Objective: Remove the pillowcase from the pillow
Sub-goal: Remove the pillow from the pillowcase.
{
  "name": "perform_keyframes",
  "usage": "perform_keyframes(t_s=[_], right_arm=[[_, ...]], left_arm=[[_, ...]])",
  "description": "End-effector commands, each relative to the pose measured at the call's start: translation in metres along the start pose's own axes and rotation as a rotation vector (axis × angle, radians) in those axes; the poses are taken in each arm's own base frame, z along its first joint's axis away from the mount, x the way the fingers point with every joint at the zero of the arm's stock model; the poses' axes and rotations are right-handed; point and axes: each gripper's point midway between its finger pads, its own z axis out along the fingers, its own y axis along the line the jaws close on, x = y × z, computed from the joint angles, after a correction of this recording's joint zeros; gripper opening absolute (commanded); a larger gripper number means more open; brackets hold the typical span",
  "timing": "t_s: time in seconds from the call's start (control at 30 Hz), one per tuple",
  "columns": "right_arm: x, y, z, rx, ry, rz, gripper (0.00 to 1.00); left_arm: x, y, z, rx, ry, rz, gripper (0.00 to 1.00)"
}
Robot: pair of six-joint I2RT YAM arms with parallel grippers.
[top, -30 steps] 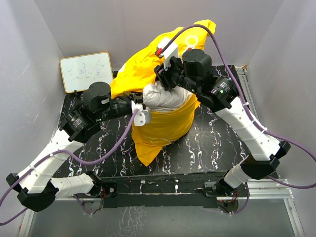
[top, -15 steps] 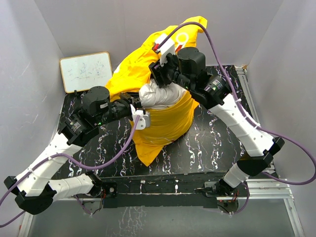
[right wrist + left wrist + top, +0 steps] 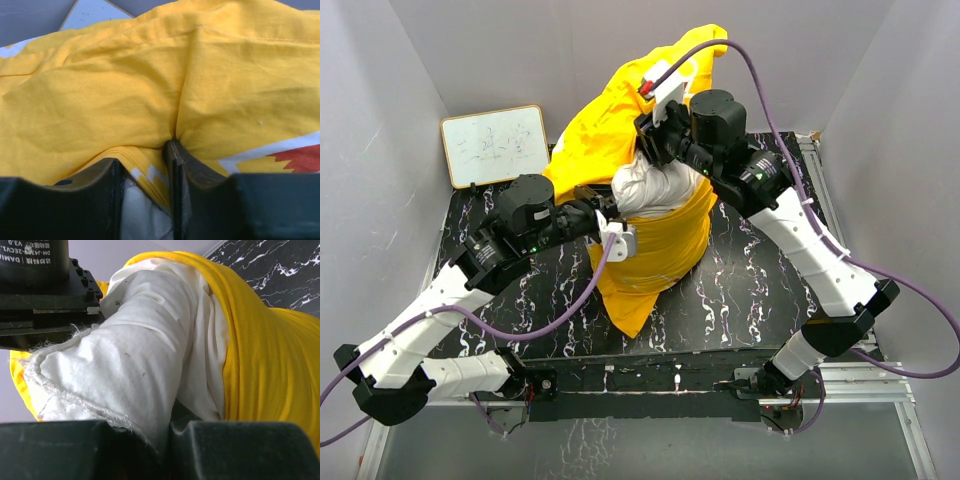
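The bright yellow pillowcase (image 3: pixel 610 130) is bunched high over the middle of the table, its lower part (image 3: pixel 655 255) hanging down to the black top. A corner of the white pillow (image 3: pixel 658 188) sticks out of its opening. My left gripper (image 3: pixel 613 222) is shut on that white corner, and the left wrist view shows the pillow (image 3: pixel 130 355) pinched between the jaws (image 3: pixel 167 426) with the pillowcase (image 3: pixel 265 360) bunched behind. My right gripper (image 3: pixel 655 138) is closing on a fold of the pillowcase (image 3: pixel 150 90) above the pillow, and some white shows between its jaws (image 3: pixel 145 167).
A small whiteboard (image 3: pixel 495 146) leans against the back left wall and shows in the right wrist view (image 3: pixel 92 12). The black marbled table (image 3: pixel 750 285) is closed in by grey walls on three sides. Purple cables loop over both arms.
The right gripper has lifted the pillowcase slightly up and toward the back. The left gripper has stayed almost still with the pillow corner. More white pillow shows.
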Motion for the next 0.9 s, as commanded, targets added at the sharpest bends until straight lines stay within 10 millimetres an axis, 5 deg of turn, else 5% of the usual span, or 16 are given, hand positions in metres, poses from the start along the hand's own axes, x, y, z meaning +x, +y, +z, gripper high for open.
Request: perform_keyframes(t_s=[0.0,0.27,0.37,0.47,0.53,0.63,0.77,0.87], right_arm=[[-0.113,-0.188,-0.076,0.715,-0.499,0.175,0.29],[-0.096,-0.216,-0.091,0.795,-0.476,0.227,0.23],[-0.103,-0.224,-0.093,0.765,-0.471,0.270,0.49],[-0.113,-0.194,-0.091,0.573,-0.451,0.320,0.75],[-0.107,-0.168,-0.096,0.451,-0.433,0.369,0.83],[-0.080,-0.129,-0.107,0.303,-0.403,0.411,0.90],[-0.048,-0.110,-0.141,0.300,-0.357,0.452,0.94],[-0.051,-0.092,-0.167,0.242,-0.371,0.468,0.96]], left_arm=[[-0.075,-0.217,-0.053,0.897,-0.293,-0.318,0.00],[-0.074,-0.239,-0.063,0.975,-0.281,-0.276,0.00],[-0.071,-0.243,-0.066,0.985,-0.271,-0.267,0.00],[-0.072,-0.237,-0.060,0.948,-0.258,-0.282,0.00],[-0.076,-0.230,-0.052,0.915,-0.251,-0.318,0.00],[-0.086,-0.217,-0.041,0.870,-0.258,-0.387,0.00],[-0.097,-0.201,-0.032,0.825,-0.271,-0.450,0.00],[-0.098,-0.199,-0.029,0.828,-0.258,-0.466,0.00]])
